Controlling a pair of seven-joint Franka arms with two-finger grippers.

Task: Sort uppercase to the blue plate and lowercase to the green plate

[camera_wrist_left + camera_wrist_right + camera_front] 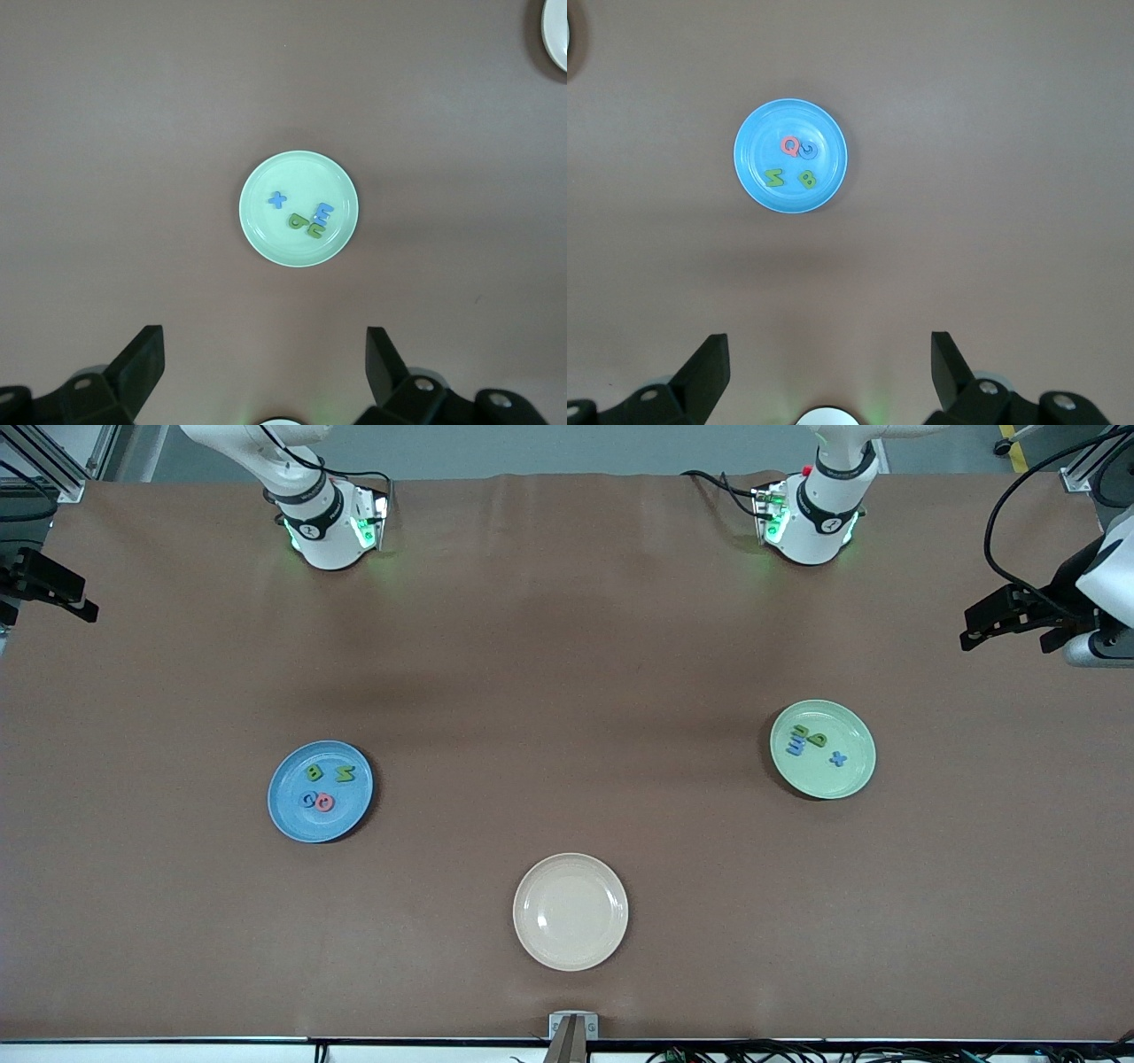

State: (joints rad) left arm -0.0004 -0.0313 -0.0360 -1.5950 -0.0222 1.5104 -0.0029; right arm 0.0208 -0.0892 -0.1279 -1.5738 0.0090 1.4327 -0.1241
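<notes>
The blue plate (297,821) (757,190) lies toward the right arm's end and holds the uppercase pieces: a red-pink Q (790,146), a blue G (809,150), a green N (774,177) and a green B (807,181). The green plate (846,779) (266,239) lies toward the left arm's end and holds the lowercase pieces: a blue x (277,199), a blue m (324,212) and two green letters (296,221) (315,231). My left gripper (264,347) hangs open and empty high above the green plate. My right gripper (828,350) hangs open and empty high above the blue plate.
A cream plate (570,911) with nothing on it sits nearer the front camera, midway between the other two plates. Both arm bases (323,522) (811,514) stand at the table's back edge. My black grippers (44,584) (1019,615) jut in at both table ends.
</notes>
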